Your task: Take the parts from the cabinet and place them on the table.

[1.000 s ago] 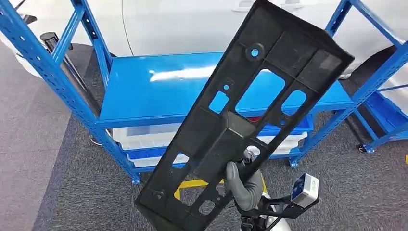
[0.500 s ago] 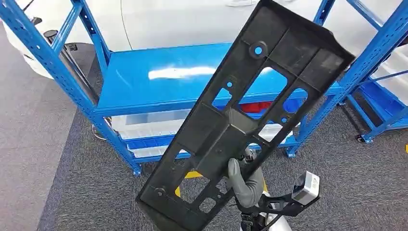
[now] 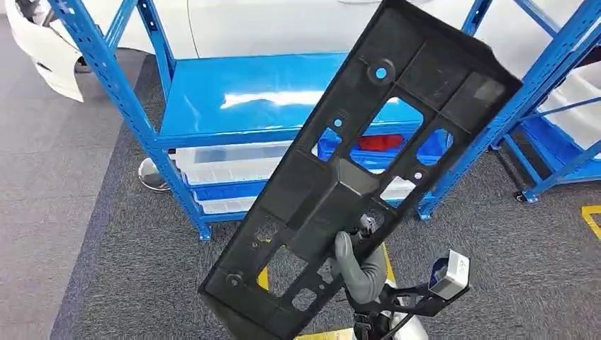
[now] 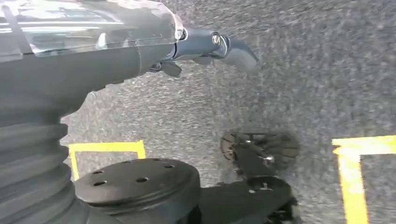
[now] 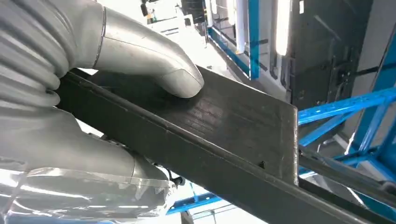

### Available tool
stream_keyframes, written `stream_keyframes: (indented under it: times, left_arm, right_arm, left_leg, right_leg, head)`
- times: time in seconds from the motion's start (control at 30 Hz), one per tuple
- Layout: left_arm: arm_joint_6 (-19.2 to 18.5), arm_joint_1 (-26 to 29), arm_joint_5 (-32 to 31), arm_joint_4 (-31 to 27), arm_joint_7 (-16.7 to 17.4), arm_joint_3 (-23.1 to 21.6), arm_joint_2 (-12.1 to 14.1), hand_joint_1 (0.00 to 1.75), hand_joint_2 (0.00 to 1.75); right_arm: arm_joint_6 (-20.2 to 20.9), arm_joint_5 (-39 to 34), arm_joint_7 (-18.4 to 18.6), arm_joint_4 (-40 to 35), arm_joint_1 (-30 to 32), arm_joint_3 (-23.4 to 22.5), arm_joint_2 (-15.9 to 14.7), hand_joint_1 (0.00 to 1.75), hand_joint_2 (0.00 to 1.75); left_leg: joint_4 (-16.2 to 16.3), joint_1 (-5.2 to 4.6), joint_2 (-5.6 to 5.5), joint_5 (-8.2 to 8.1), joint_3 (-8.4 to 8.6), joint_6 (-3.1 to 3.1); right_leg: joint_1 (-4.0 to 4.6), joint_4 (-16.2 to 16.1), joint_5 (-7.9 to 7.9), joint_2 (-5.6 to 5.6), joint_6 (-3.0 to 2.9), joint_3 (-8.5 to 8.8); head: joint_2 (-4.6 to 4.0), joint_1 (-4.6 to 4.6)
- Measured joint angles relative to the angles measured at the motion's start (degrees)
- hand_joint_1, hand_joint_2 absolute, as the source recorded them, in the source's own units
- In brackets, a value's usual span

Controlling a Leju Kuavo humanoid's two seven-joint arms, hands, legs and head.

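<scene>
- Head view: beyond our right robot hand [image 3: 360,265] stands a blue cabinet [image 3: 241,134]; clear bins [image 3: 227,164] sit on its lower shelves, their contents too unclear to tell, and a red item [image 3: 379,144] shows through the panel's cutouts.
- Our right robot hand grips a long black perforated panel [image 3: 368,163], tilted diagonally and rising up and away from the hand, in front of the cabinet.
- Right wrist view: the thumb [image 5: 149,56] presses flat on the panel's face [image 5: 224,126], the rest of the hand closed beneath it.
- Left wrist view: our left robot hand [image 4: 205,46] hangs over grey carpet [image 4: 303,84] with yellow floor tape [image 4: 348,182], holding nothing; we cannot tell how far its fingers are spread.
</scene>
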Motion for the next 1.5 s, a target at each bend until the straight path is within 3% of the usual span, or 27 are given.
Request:
stream_keyframes:
  times: [0.07, 0.1, 0.13, 0.23, 0.27, 0.3, 0.33, 0.4, 0.43, 0.6, 0.67, 0.7, 0.83, 0.87, 0.9, 0.97, 1.0, 1.03, 1.1, 1.17, 1.2, 1.27, 1.3, 1.33, 1.4, 1.47, 1.5]
  left_arm:
    - [0.0, 0.0, 0.0, 0.0, -0.1, 0.0, 0.0, 0.00, 1.75]
    - [0.0, 0.0, 0.0, 0.0, -0.2, 0.0, 0.0, 0.00, 1.75]
    - [0.0, 0.0, 0.0, 0.0, -0.2, 0.0, 0.0, 0.00, 1.75]
    - [-0.2, 0.0, 0.0, 0.0, -0.3, 0.0, 0.0, 0.00, 1.75]
    - [-0.2, 0.0, 0.0, 0.0, -0.3, 0.0, 0.0, 0.00, 1.75]
    - [-0.2, 0.1, 0.0, 0.0, -0.3, 0.0, 0.0, 0.00, 1.75]
    - [-0.2, 0.1, 0.0, 0.0, -0.3, 0.0, 0.0, 0.00, 1.75]
    - [-0.2, 0.1, 0.0, 0.0, -0.2, 0.0, 0.0, 0.00, 1.75]
    - [-0.2, 0.2, 0.0, 0.0, -0.2, 0.0, 0.0, 0.00, 1.75]
    - [-0.2, 0.2, -0.1, 0.0, -0.2, 0.0, 0.0, 0.00, 1.75]
    - [-0.2, 0.1, -0.2, 0.0, -0.1, -0.1, 0.0, 0.00, 1.75]
    - [-0.2, -0.1, -0.5, 0.0, 0.0, -0.2, 0.0, 0.00, 1.75]
    - [-0.2, -0.1, -0.7, 0.0, 0.0, -0.4, 0.0, 0.00, 1.75]
    - [-0.1, -0.2, -0.7, 0.0, 0.0, -0.4, 0.0, 0.00, 1.75]
    - [0.0, -0.3, -0.7, 0.0, 0.0, -0.4, 0.0, 0.00, 1.75]
    - [0.1, -0.2, -0.7, 0.0, 0.0, -0.4, 0.0, 0.00, 1.75]
    - [0.2, -0.2, -0.7, 0.0, 0.0, -0.5, 0.0, 0.00, 1.75]
    - [0.2, -0.1, -0.7, 0.0, 0.0, -0.5, 0.0, 0.00, 1.75]
    - [0.3, -0.1, -0.7, 0.0, 0.1, -0.5, 0.0, 0.00, 1.75]
    - [0.3, -0.1, -0.7, 0.0, 0.1, -0.5, 0.0, 0.00, 1.75]
    - [0.3, -0.2, -0.6, 0.0, 0.1, -0.6, -0.1, 0.00, 1.75]
    - [0.4, -0.1, -0.6, 0.0, 0.1, -0.6, -0.1, 0.00, 1.75]
    - [0.4, -0.1, -0.6, 0.0, 0.1, -0.7, -0.1, 0.00, 1.75]
    - [0.4, -0.1, -0.6, 0.0, 0.1, -0.7, -0.1, 0.00, 1.75]
    - [0.4, -0.1, -0.5, 0.0, 0.0, -0.9, 0.0, 0.00, 1.75]
    - [0.4, -0.1, -0.5, 0.0, 0.0, -0.9, 0.0, 0.00, 1.75]
    - [0.4, -0.1, -0.5, 0.0, 0.0, -0.9, -0.1, 0.00, 1.75]
  right_arm:
    - [0.0, 0.0, 0.0, 0.0, 0.0, 0.0, 0.0, 1.75, 1.75]
    - [0.0, 0.0, 0.0, 0.0, -0.1, 0.0, 0.0, 1.75, 1.75]
    - [0.0, 0.0, 0.0, 0.0, -0.1, 0.0, 0.0, 1.75, 1.75]
    - [0.0, 0.0, -0.1, 0.0, 0.0, 0.0, 0.0, 1.75, 1.75]
    - [0.0, 0.0, -0.1, 0.0, 0.0, 0.0, 0.0, 1.75, 1.75]
    - [0.1, -0.1, -0.1, 0.0, -0.1, 0.0, 0.0, 1.75, 1.75]
    - [0.1, -0.1, -0.1, 0.0, -0.2, 0.0, 0.0, 1.75, 1.75]
    - [0.1, -0.1, -0.1, 0.0, -0.2, 0.0, 0.0, 1.75, 1.75]
    - [0.1, -0.1, -0.1, 0.0, -0.1, 0.0, 0.0, 1.75, 1.75]
    - [0.1, -0.1, -0.1, 0.0, -0.1, 0.0, 0.0, 1.75, 1.75]
    - [0.1, -0.1, -0.1, 0.0, -0.1, 0.0, 0.0, 1.75, 1.75]
    - [0.0, -0.1, -0.2, 0.0, -0.1, 0.0, 0.0, 1.75, 1.75]
    - [-0.1, -0.1, -0.5, 0.0, 0.0, 0.0, 0.0, 1.75, 1.75]
    - [-0.1, -0.1, -0.6, 0.0, 0.0, 0.0, 0.0, 1.75, 1.75]
    - [-0.1, -0.1, -0.7, 0.0, 0.0, 0.0, 0.0, 1.75, 1.75]
    - [-0.1, -0.1, -0.7, 0.0, 0.2, 0.0, 0.0, 1.75, 1.75]
    - [-0.1, -0.1, -0.7, 0.0, 0.3, 0.0, 0.0, 1.75, 1.75]
    - [-0.1, -0.1, -0.7, 0.0, 0.4, 0.0, -0.1, 1.75, 1.75]
    - [-0.1, -0.1, -0.7, 0.0, 0.4, 0.0, -0.1, 1.75, 1.75]
    - [-0.1, -0.1, -0.7, 0.0, 0.4, 0.0, -0.1, 1.75, 1.75]
    - [-0.1, -0.1, -0.7, 0.0, 0.3, 0.0, -0.1, 1.75, 1.75]
    - [-0.1, -0.1, -0.8, 0.0, 0.4, 0.0, 0.0, 1.75, 1.75]
    - [-0.1, -0.1, -0.8, 0.0, 0.5, 0.0, 0.0, 1.75, 1.75]
    - [-0.1, -0.1, -0.8, 0.0, 0.5, 0.0, 0.0, 1.75, 1.75]
    - [0.0, -0.1, -0.8, 0.0, 0.5, 0.0, 0.0, 1.75, 1.75]
    - [0.0, -0.1, -0.8, 0.0, 0.5, 0.0, 0.0, 1.75, 1.75]
    - [0.0, -0.1, -0.8, 0.0, 0.7, 0.0, 0.0, 1.75, 1.75]
  left_leg:
    - [0.8, 0.00, -0.04, 0.42, -1.30, -0.27]
    - [1.3, 0.00, -0.06, 0.61, -1.66, -0.47]
    - [1.5, -0.24, -0.11, 0.88, -2.07, -0.81]
    - [1.1, -0.05, -0.08, 2.14, -2.20, -1.80]
    - [1.3, -0.27, -0.14, 2.22, -2.40, -2.15]
    - [2.3, -0.06, -0.29, 0.49, -2.99, -2.40]
    - [5.0, 0.01, -0.33, -2.66, -3.90, -2.62]
    - [13.6, 0.42, -0.32, -8.84, -6.28, -3.12]
    - [17.3, 0.51, -0.32, -10.24, -7.08, -3.31]
    - [18.6, 0.66, -0.32, -8.96, -6.36, -3.47]
    - [12.9, 0.82, -0.30, -5.03, -1.76, -3.46]
    - [0.6, 0.76, -0.41, -5.63, 6.60, -2.97]
    - [-0.3, 0.31, -0.49, -4.62, 5.49, -1.18]
    - [-0.6, 0.51, -0.13, -3.95, 5.22, -0.74]
    - [-0.6, 0.50, -0.15, -3.54, 4.65, -0.31]
    - [-0.5, 0.36, -0.01, -2.64, 3.52, 0.06]
    - [-0.4, 0.26, 0.01, -2.29, 3.01, 0.06]
    - [-0.3, 0.20, 0.01, -1.96, 2.51, 0.01]
    - [0.0, 0.10, 0.00, -1.65, 1.92, -0.11]
    - [0.3, -0.01, -0.06, -1.56, 1.80, -0.25]
    - [0.4, -0.28, -0.04, -1.50, 1.62, -0.47]
    - [0.9, -0.43, -0.02, -1.46, 1.00, -0.90]
    - [1.0, -0.50, 0.01, -1.41, 0.88, -0.40]
    - [1.0, -0.36, 0.04, -1.40, 0.86, -0.59]
    - [1.0, -0.49, -0.06, -1.24, 0.68, -0.18]
    - [-1.0, -0.38, 0.05, -0.12, 1.53, 0.26]
    - [-2.5, 0.32, 0.60, 0.81, 2.34, -0.21]
  right_leg:
    - [0.02, -9.6, 3.70, 0.00, -0.37, 6.68]
    - [0.12, -14.7, 2.90, 0.01, -0.77, 9.74]
    - [0.53, -17.0, 2.03, 0.02, -1.06, 10.90]
    - [0.81, -16.6, 2.97, 0.06, -2.07, 10.06]
    - [0.10, -17.5, 3.84, -0.10, -2.70, 9.93]
    - [0.15, -17.5, 4.35, -0.37, -3.10, 9.59]
    - [0.16, -17.5, 4.84, -0.35, -3.37, 8.96]
    - [0.26, -17.4, 5.88, -0.40, -3.64, 7.60]
    - [0.29, -17.2, 6.41, -0.43, -3.58, 6.79]
    - [0.26, -17.0, 7.13, -0.43, -3.43, 5.61]
    - [0.21, -16.5, 7.92, -0.41, -3.08, 4.14]
    - [0.47, -15.8, 8.68, -0.34, -2.33, 2.95]
    - [0.32, -16.1, 10.09, -0.41, -0.68, 2.74]
    - [-0.07, -15.4, 9.39, -0.20, -0.50, 2.26]
    - [0.00, -13.2, 6.92, -0.19, -0.32, 1.20]
    - [-0.11, -3.8, 1.00, -0.14, 0.08, -2.35]
    - [-0.15, 0.6, -0.87, -0.14, 0.20, -3.79]
    - [-0.19, 2.4, -1.27, -0.14, 0.21, -4.02]
    - [-0.21, -2.1, 1.27, -0.14, -0.03, -0.44]
    - [-0.03, -12.9, 5.33, -0.13, -0.89, 6.36]
    - [0.35, -15.8, 4.65, -0.15, -1.38, 7.88]
    - [0.30, -16.6, 4.97, -0.14, -1.40, 7.59]
    - [0.23, -16.5, 5.04, -0.09, -1.23, 7.50]
    - [0.33, -16.5, 5.06, -0.04, -1.26, 7.48]
    - [0.08, -16.7, 5.37, -0.18, -1.17, 7.48]
    - [0.40, -17.7, 5.92, -0.04, -0.87, 7.82]
    - [0.32, -16.9, 5.26, 0.02, -1.06, 7.65]
  head:
    - [0.00, 0.00]
    - [0.00, 0.00]
    - [0.00, -0.02]
    - [0.00, 0.00]
    - [0.00, 0.00]
    - [0.00, 0.00]
    - [0.00, 0.00]
    - [0.00, 0.00]
    - [0.00, 0.00]
    - [0.00, 0.00]
    - [0.00, 0.00]
    - [0.00, -0.02]
    - [0.00, 0.00]
    - [0.00, 0.00]
    - [0.00, 0.00]
    - [0.00, 0.00]
    - [0.00, 0.00]
    - [0.00, 0.00]
    - [0.00, 0.00]
    - [0.00, 0.00]
    - [0.00, 0.00]
    - [0.00, 0.00]
    - [0.00, 0.00]
    - [0.00, 0.00]
    - [0.00, 0.00]
    - [0.00, 0.00]
    - [0.00, 0.00]
